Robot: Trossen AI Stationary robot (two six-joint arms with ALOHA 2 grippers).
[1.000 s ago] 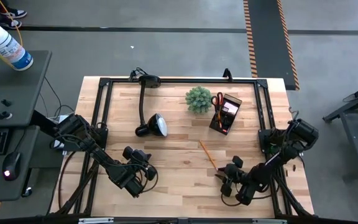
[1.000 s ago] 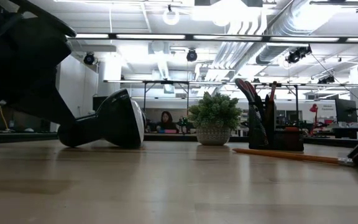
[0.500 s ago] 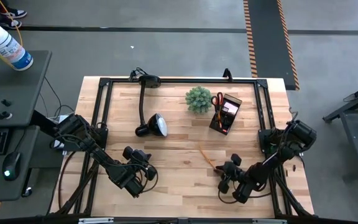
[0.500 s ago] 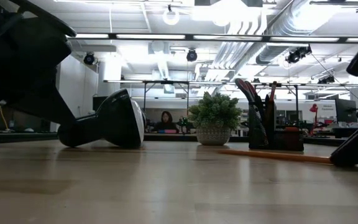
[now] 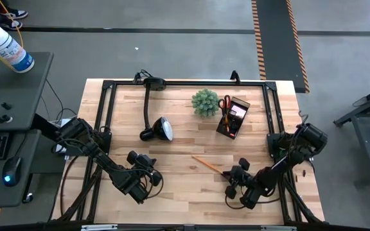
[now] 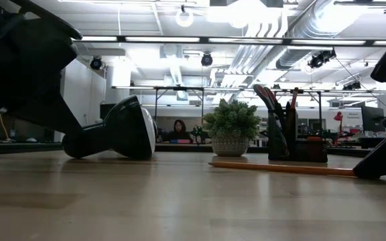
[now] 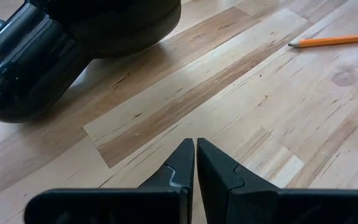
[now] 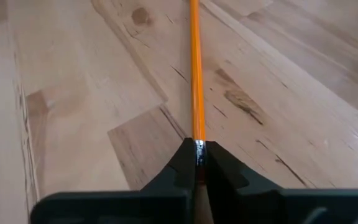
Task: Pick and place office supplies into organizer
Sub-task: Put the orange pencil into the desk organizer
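An orange pencil (image 5: 208, 165) lies on the wooden table right of its middle, and my right gripper (image 8: 199, 152) is shut on its near right end. The black organizer (image 5: 233, 119) stands at the far right with red-handled scissors (image 5: 226, 102) upright in it. My left gripper (image 7: 195, 148) hovers low over the near left of the table, shut on nothing. The pencil's point (image 7: 297, 44) shows ahead of it. My right gripper pinches the pencil's metal-band end (image 8: 199, 144) between its two fingertips (image 8: 183, 163). It comes slanting down from the table's near right, with the fingers in line with the pencil. The shaft (image 6: 280, 167) stretches away toward the left, low along the tabletop.
A black desk lamp (image 5: 156, 128) lies on its side left of centre, its head facing the table's middle. A small green plant (image 5: 205, 102) stands beside the organizer. A black frame (image 5: 185, 83) runs round the table's far edge and sides.
My right gripper has shut on the pencil's near right end. The pencil has swung about that end: its point has gone toward the table's left and near edges, and it now lies flatter across the table.
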